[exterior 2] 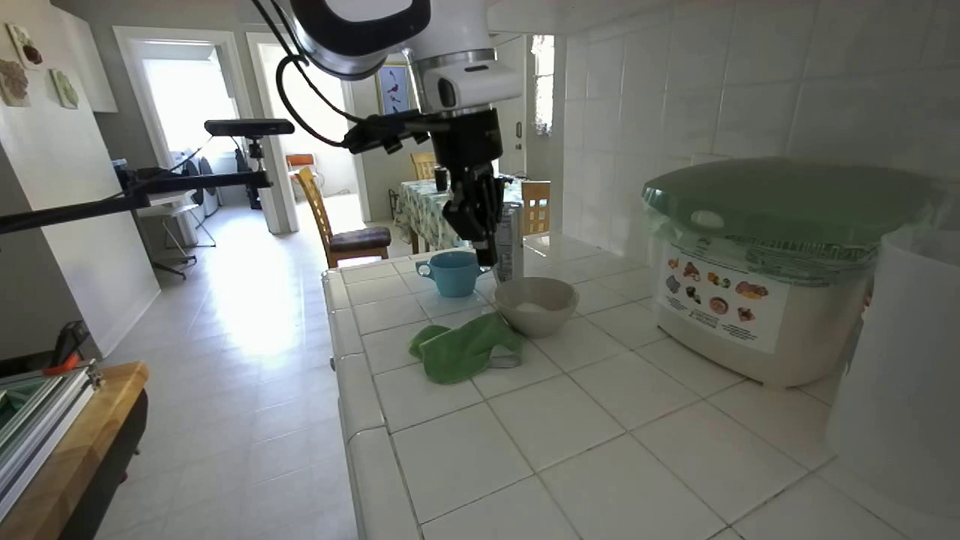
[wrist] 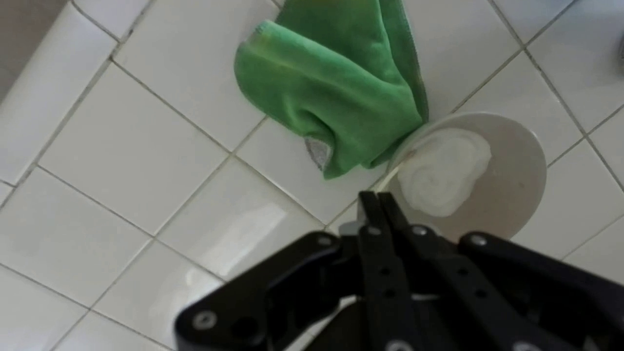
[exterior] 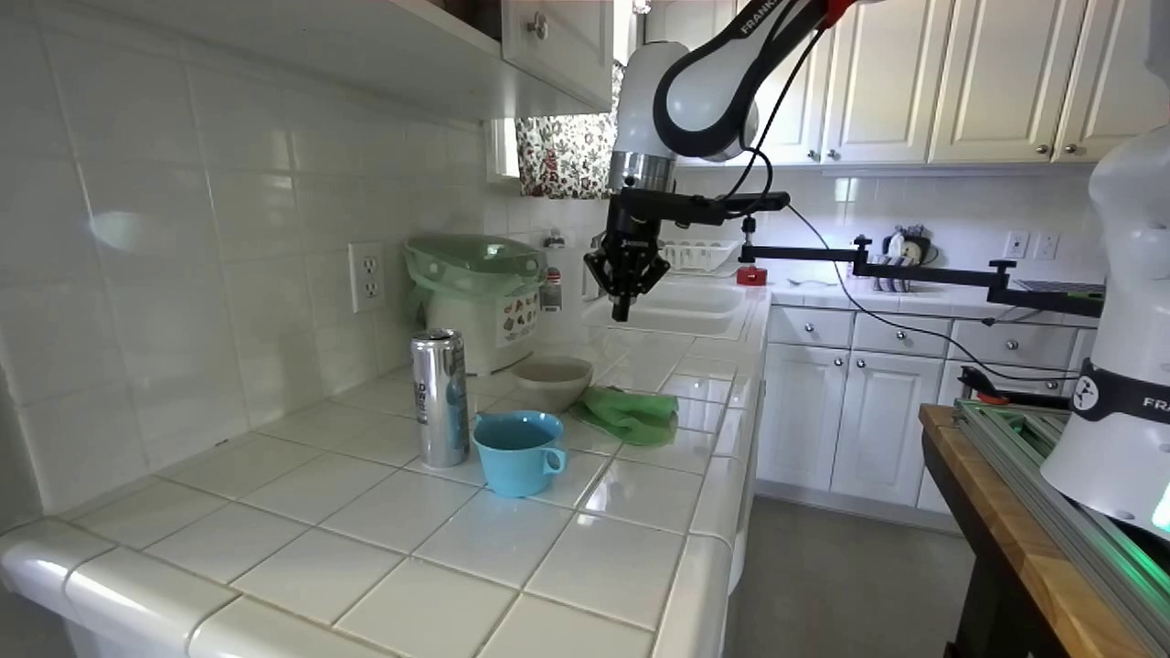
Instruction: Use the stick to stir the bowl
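Observation:
My gripper (wrist: 377, 195) is shut, its fingertips almost together. From between them the stick (wrist: 389, 178), a thin pale line, slants toward the near rim of a shallow grey-beige bowl (wrist: 516, 170). White soft-looking stuff (wrist: 443, 170) lies in that bowl; whether the stick touches it I cannot tell. In both exterior views the gripper (exterior: 622, 311) hangs above the counter, higher than the grey-beige bowl (exterior 2: 541, 324) and a little to its side; the stick is too thin to make out there. A light-blue cup-sized bowl (exterior: 516, 461) with a handle stands farther along; its inside is mostly hidden.
A crumpled green cloth (wrist: 341, 83) touches the grey-beige bowl's side. A tall silver can (exterior: 441, 397) stands beside the light-blue bowl. By the wall is a bin with a green lid (exterior 2: 757, 262). The counter edge (exterior: 717, 512) drops to the floor; a cabinet (exterior: 558, 46) overhangs.

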